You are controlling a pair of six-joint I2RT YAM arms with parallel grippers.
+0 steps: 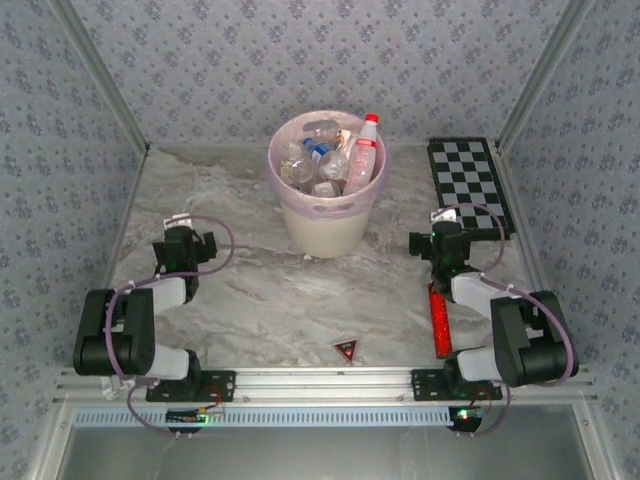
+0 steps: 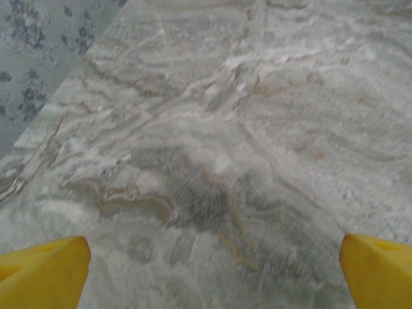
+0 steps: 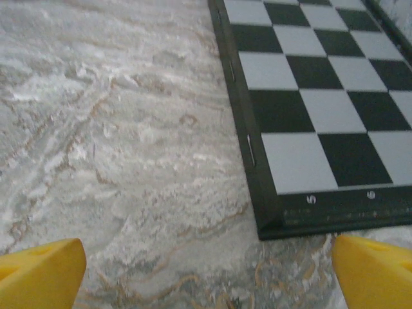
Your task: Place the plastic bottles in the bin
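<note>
The cream-white bin (image 1: 327, 232) with its pale pink bag stands at the back middle of the table. Several clear plastic bottles (image 1: 327, 160) lie piled inside it, and one with a red cap and red label (image 1: 364, 155) sticks up at the right of the rim. My left gripper (image 1: 180, 222) rests low at the left, open, with bare marble between its yellow fingertips (image 2: 45, 273). My right gripper (image 1: 443, 222) sits at the right near the checkerboard's near end, open, with nothing between its yellow fingertips (image 3: 376, 273).
A black-and-white checkerboard (image 1: 470, 185) lies at the back right; its near corner (image 3: 277, 219) is just ahead of the right gripper. A red glittery tube (image 1: 437, 320) lies beside the right arm. A small red triangle (image 1: 346, 348) sits near the front edge.
</note>
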